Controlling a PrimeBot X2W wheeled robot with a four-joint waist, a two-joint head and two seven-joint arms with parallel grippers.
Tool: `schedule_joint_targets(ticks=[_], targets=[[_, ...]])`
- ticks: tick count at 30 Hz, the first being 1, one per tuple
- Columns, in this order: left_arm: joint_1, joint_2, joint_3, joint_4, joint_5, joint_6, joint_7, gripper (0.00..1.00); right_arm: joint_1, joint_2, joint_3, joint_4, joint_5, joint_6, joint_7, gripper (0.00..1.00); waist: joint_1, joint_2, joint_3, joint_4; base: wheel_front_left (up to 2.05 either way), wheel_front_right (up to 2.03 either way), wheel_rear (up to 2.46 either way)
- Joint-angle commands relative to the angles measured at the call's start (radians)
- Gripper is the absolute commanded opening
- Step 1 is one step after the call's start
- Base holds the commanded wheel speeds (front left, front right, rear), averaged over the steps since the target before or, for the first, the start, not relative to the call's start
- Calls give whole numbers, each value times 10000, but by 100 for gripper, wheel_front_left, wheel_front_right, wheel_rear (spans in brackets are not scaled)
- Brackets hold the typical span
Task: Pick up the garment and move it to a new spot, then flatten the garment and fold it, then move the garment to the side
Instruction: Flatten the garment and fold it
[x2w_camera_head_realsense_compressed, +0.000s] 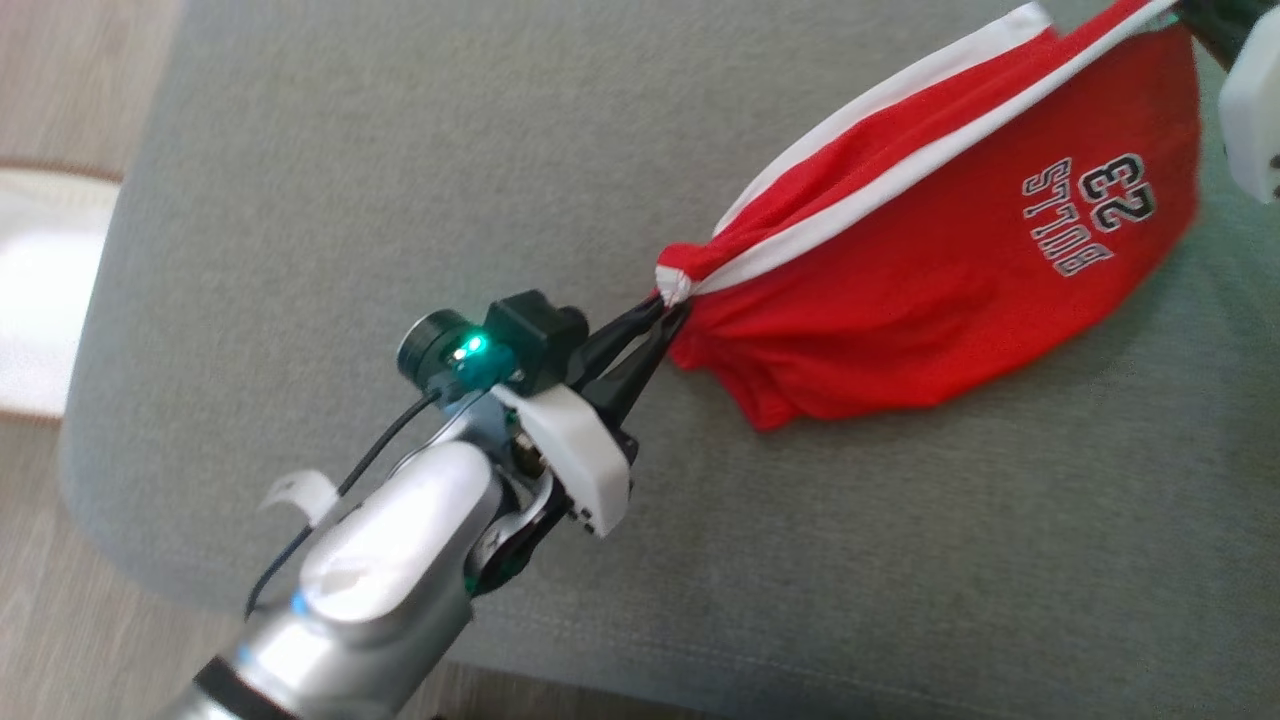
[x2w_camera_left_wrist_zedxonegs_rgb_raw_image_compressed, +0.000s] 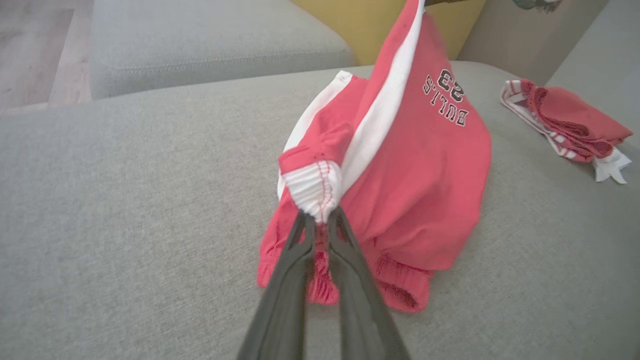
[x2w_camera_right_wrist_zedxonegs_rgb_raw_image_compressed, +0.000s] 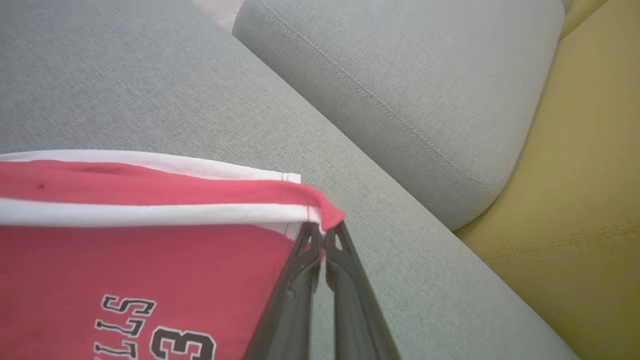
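Left gripper (x2w_camera_head_realsense_compressed: 668, 312) is shown clamped narrowly on a gathered, ribbed white edge of the red garment (x2w_camera_head_realsense_compressed: 950, 300), while the right gripper (x2w_camera_right_wrist_zedxonegs_rgb_raw_image_compressed: 324, 239) is pinched shut on a stitched corner, so that the cloth is drawn taut between them, probably for flattening. Soft, white-striped jersey is seen sagging, its lower folds resting on the grey woven cushion (x2w_camera_head_realsense_compressed: 400, 150).
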Motion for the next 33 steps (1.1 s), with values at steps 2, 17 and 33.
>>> schedule_joint_targets(ticks=[2,17,33], targets=[[-623,-118,260,196,22,-103,-217,0,-347,-15,191,196,-68,-9,-47,0,-2,0,520,438,0,0,0],[-1720,-1059,5,2592,258,-198,-1011,0,-1158,741,935,1644,494,-9,-772,100,-2,0,1173,640,0,0,0],[-1148,-657,753,3289,19,446,-1519,100,-9,1976,606,2960,1458,-9,-3757,100,-2,0,-566,-394,0,0,0]])
